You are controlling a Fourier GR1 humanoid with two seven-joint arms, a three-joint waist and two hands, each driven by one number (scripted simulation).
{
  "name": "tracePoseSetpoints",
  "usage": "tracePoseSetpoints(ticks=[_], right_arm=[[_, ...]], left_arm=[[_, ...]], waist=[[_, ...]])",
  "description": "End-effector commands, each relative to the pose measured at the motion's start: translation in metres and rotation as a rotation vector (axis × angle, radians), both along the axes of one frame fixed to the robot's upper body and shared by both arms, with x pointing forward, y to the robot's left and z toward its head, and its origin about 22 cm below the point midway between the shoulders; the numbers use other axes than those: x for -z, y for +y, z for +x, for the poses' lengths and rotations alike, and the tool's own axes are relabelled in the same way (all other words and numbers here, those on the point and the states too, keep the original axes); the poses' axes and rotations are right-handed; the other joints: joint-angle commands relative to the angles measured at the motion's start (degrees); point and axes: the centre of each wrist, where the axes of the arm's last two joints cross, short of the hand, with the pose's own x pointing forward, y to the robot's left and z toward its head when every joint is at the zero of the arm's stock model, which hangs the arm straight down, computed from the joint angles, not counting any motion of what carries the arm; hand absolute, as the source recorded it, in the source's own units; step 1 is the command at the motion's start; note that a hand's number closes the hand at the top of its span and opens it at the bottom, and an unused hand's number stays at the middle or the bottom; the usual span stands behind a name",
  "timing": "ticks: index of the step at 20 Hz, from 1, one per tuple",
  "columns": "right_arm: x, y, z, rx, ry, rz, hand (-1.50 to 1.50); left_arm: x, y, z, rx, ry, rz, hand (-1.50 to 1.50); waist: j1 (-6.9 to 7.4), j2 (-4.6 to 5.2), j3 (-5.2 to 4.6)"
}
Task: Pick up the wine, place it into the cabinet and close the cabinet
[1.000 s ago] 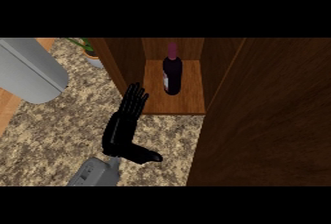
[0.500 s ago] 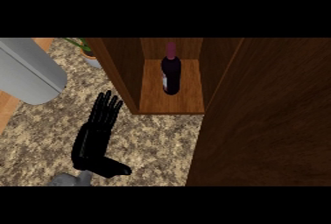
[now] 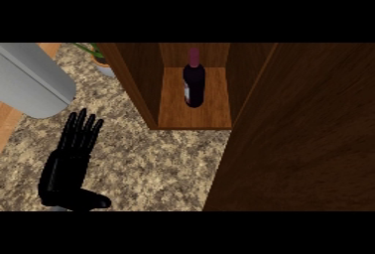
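The wine bottle, dark with a purplish red top, stands inside the open wooden cabinet on its shelf floor, towards the back. My left hand is over the speckled counter at the lower left, well clear of the cabinet and the bottle. Its fingers are straight and point away from me, its thumb sticks out to the right, and it holds nothing. The cabinet door stands wide open and fills the right side of the view. My right hand does not show.
A large grey rounded object lies at the upper left. A small potted plant stands behind it next to the cabinet's left wall. The granite counter stretches between my hand and the door.
My left hand has drawn back from the cabinet's front edge, down and to the left, staying open. The bottle has stayed in the cabinet.
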Motion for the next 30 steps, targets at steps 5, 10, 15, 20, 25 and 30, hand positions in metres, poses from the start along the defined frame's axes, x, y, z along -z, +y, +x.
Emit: tracePoseSetpoints(ticks=[5,10,15,20,25,30], right_arm=[[-0.053,0.010,-0.022,-0.105,-0.055,0.133,1.50],[-0.054,0.015,-0.023,-0.104,-0.023,0.124,1.50],[-0.047,0.025,-0.009,-0.134,-0.045,0.136,1.50],[-0.041,0.035,-0.002,-0.175,-0.028,0.165,1.50],[-0.036,0.048,0.016,-0.192,-0.032,0.147,1.50],[-0.041,0.064,0.037,-0.186,-0.041,0.138,1.50]], left_arm=[[-0.026,0.055,0.005,-0.031,-0.010,-0.007,-1.50],[-0.038,0.078,-0.004,-0.004,-0.014,0.033,-1.50],[-0.034,0.096,-0.007,-0.005,-0.014,0.032,-1.50],[-0.031,0.085,0.001,-0.003,-0.024,0.024,-1.50],[-0.034,0.090,0.002,0.004,-0.034,0.026,-1.50],[-0.043,0.101,0.009,0.030,-0.041,0.022,-1.50]], waist=[[0.09,0.21,-0.07],[0.47,0.06,-0.13],[1.54,0.41,-0.25],[1.31,0.40,-0.26],[2.97,0.64,-0.38],[3.79,0.73,-0.48]])
